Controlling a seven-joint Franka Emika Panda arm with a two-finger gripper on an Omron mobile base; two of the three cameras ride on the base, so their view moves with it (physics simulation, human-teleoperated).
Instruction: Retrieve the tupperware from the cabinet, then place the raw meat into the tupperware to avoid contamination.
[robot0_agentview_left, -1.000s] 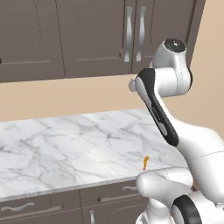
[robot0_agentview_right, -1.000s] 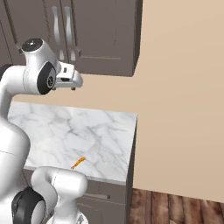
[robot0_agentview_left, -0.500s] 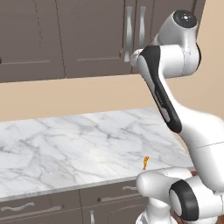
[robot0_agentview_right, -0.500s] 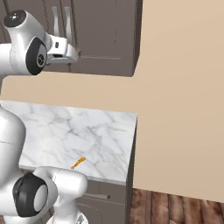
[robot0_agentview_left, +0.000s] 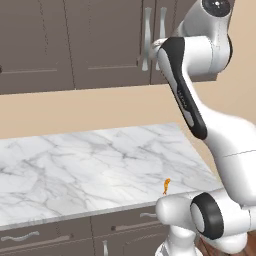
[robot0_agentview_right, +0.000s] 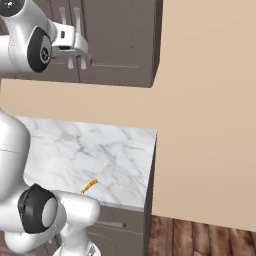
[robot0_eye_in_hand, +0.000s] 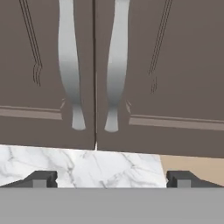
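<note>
The cabinet (robot0_eye_in_hand: 166, 65) fills the hand view with both doors shut, and its two silver bar handles (robot0_eye_in_hand: 70, 65) hang side by side at the centre seam. My gripper (robot0_eye_in_hand: 111, 179) is open, facing the handles head-on and a short way off, touching neither. In the right base view the gripper (robot0_agentview_right: 80, 47) is raised to the height of the cabinet (robot0_agentview_right: 120, 40) handles. The raw meat (robot0_agentview_left: 167, 185) is a tiny orange morsel near the counter's front right edge; the right base view has the raw meat (robot0_agentview_right: 90, 186) too. The tupperware is out of view.
The marble counter (robot0_agentview_left: 75, 170) runs below the cabinet and ends on the right at a beige wall (robot0_agentview_right: 210, 100). Low drawers with horizontal handles (robot0_agentview_left: 20, 236) sit under it. My raised arm (robot0_agentview_left: 185, 95) stands over the counter's right end.
The arm has lifted and stretched forward, bringing the open gripper up from below the cabinet to the level of its door handles. The raw meat has not moved.
</note>
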